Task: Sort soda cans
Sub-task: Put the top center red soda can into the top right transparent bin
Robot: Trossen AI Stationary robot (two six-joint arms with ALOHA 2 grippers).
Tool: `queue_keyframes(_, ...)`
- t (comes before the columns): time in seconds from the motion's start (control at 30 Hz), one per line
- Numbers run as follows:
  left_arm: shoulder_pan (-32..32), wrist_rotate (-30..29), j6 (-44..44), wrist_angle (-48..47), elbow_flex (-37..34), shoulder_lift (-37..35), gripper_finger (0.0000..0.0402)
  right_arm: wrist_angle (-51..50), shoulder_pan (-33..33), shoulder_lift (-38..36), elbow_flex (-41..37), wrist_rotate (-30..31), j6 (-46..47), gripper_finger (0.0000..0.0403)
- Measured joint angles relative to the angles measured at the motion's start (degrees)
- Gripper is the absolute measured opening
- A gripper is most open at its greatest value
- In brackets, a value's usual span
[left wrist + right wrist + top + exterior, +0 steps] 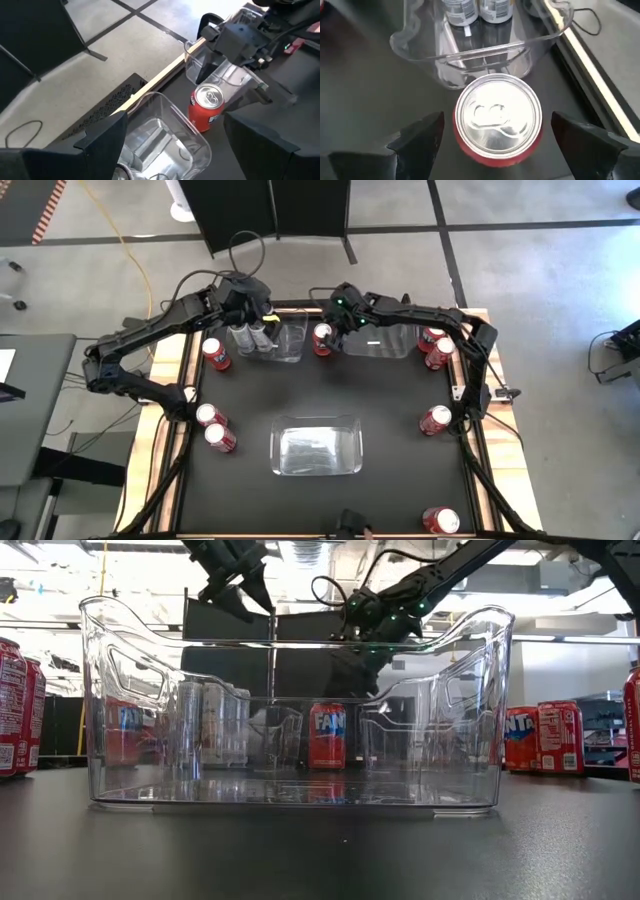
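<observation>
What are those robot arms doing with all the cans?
They are sorting soda cans. The right claw is open around a red can standing between two clear bins at the table's far edge. The left claw is open above the left bin, which already holds silver cans. Other red cans wait around the table.
</observation>
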Motion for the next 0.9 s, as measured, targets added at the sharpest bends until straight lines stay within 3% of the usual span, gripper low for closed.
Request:
queue_keyframes(0.33, -0.33, -0.06, -5.22, 0.16, 0.0, 0.39, 0.0328, -0.13, -0.56, 0.0, 0.0, -4.1, -4.62, 0.0368)
queue_keyframes(0.9, -0.5, -0.13, -7.58, -0.26, 0.0, 0.41, 0.0328, 2.34, -0.1, 2.84, 0.0, -4.55, -2.11, 0.0356)
